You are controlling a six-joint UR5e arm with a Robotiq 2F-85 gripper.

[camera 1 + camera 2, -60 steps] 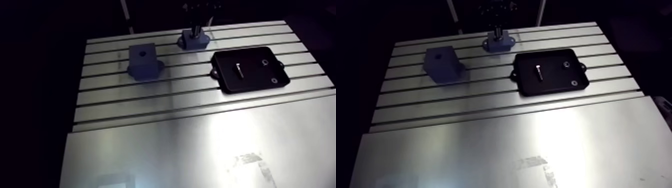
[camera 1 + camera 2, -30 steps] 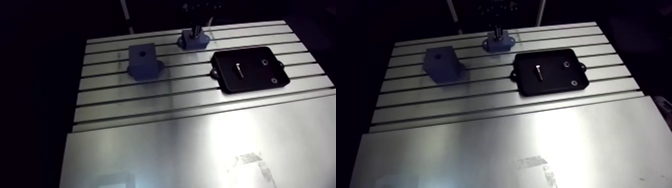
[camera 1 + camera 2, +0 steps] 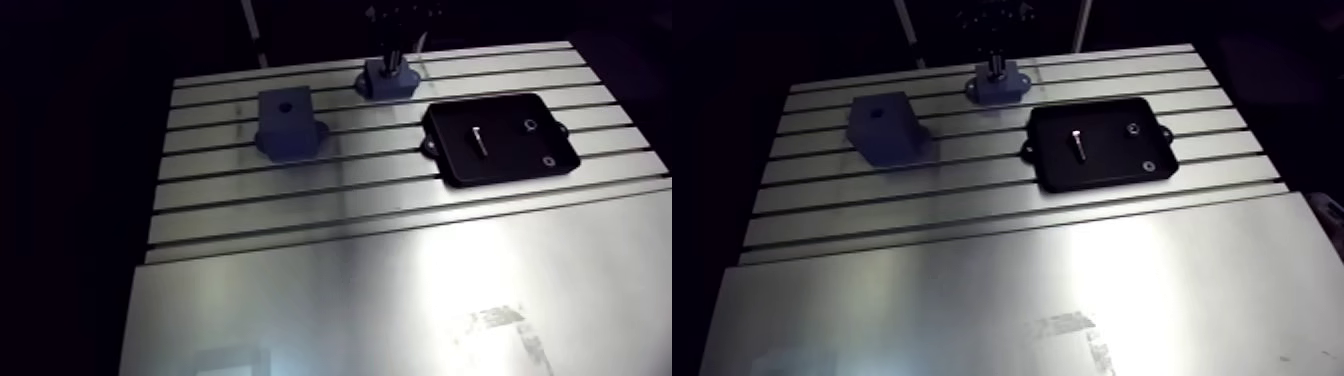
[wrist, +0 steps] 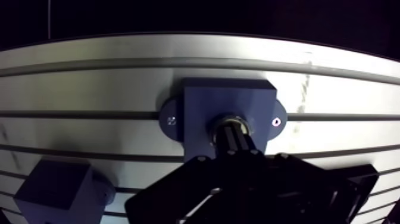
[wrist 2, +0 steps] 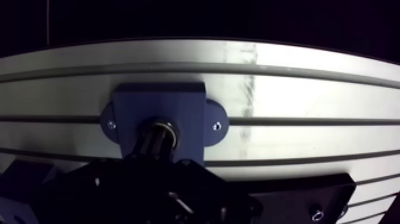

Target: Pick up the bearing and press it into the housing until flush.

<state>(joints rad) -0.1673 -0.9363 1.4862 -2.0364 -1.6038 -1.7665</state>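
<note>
The blue flanged housing (image 4: 226, 98) is bolted to the slotted table (image 4: 107, 89) near its far edge. A metal bearing ring (image 4: 233, 121) sits in the housing's bore. My gripper (image 4: 233, 133) comes straight down on it, fingers together and shut, tips resting on the bearing's rim. How deep the bearing sits is hidden by the fingers. In the arm view the gripper (image 3: 392, 58) stands upright on the housing (image 3: 388, 84).
A taller blue block (image 3: 286, 122) with a hole in its top stands to the left of the housing. A black tray (image 3: 505, 150) to the right holds a bolt (image 3: 477, 138) and two small rings. A smooth plate (image 3: 400, 300) covers the table's near half.
</note>
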